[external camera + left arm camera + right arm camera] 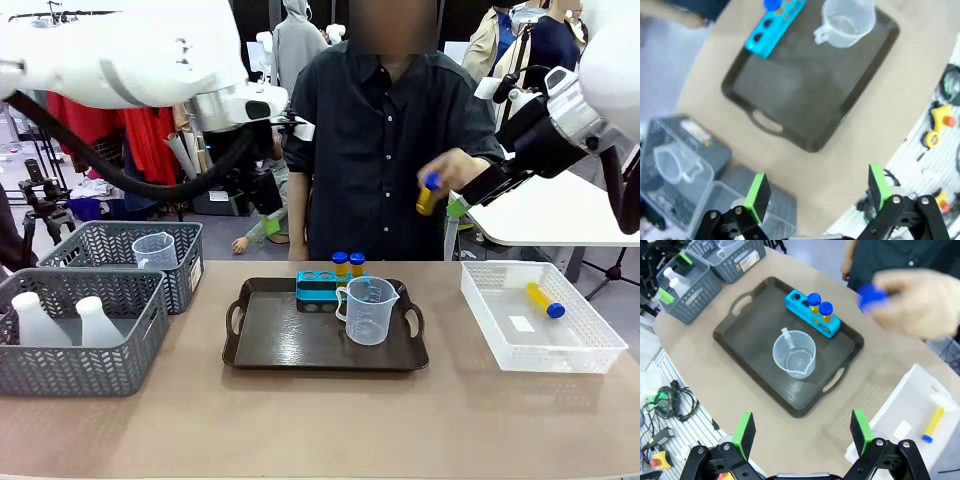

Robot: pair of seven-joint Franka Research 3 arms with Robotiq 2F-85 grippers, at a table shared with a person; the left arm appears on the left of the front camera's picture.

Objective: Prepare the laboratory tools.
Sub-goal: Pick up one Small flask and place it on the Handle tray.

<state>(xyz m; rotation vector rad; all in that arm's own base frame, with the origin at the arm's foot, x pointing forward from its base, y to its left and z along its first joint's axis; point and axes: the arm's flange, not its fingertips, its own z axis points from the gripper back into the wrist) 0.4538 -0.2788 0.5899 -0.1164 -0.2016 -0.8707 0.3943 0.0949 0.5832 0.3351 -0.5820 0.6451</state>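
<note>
A blue four-hole rack [318, 290] [805, 308] on the dark tray [290, 345] holds two amber blue-capped tubes [349, 264] [820, 307]. A clear handled beaker [368, 311] [794, 355] stands beside it. The person's hand [455, 170] [920, 305] holds a third tube [428, 195] [871, 296] in the air over the tray's far right. My right gripper [462, 205] [802, 432] hovers open next to that hand. High over the table's left side, my left gripper [268, 225] [817, 192] is open and empty. Two white flasks [60, 322] sit in a grey basket.
A white mesh basket [590, 345] [895, 405] at the right holds another tube [546, 300] [931, 424]. Two grey baskets [80, 365] stand at the left; the far one holds a second beaker [155, 250] [672, 165]. Bare tabletop lies in front of the tray.
</note>
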